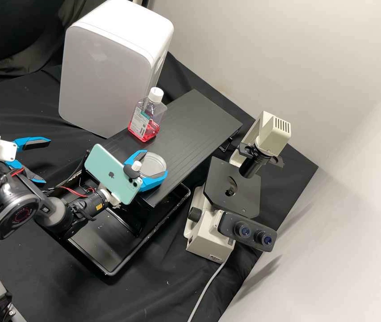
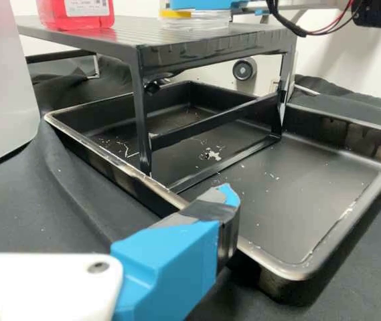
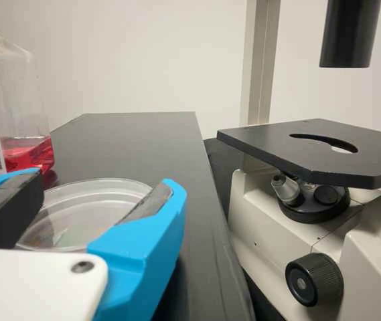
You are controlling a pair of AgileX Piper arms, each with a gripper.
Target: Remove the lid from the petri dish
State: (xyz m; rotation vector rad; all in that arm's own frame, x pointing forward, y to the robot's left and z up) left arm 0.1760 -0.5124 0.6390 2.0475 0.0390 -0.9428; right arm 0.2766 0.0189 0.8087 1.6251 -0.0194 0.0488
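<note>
Right jaws: my right gripper [image 3: 83,207] is spread to dish width, one blue finger on each side of the lid [image 3: 90,194]; the pads look pressed to its rim, so I judge it gripped
Left jaws: wide apart and empty; the left gripper [image 1: 45,161] hangs low beside the tray [image 2: 324,267], well clear of the dish
Petri dish [image 1: 154,162]: on the near end of the raised black shelf [image 1: 199,120], lid still seated on the base
Why this hold: I judge that fingers level with the shelf and high on the rim catch the lid alone and leave the base behind
Neighbours: the red culture bottle [image 1: 147,117] stands farther along the shelf, and the microscope [image 1: 226,210] is just beside it
Next: a straight, gentle lift, or the base may follow
</note>
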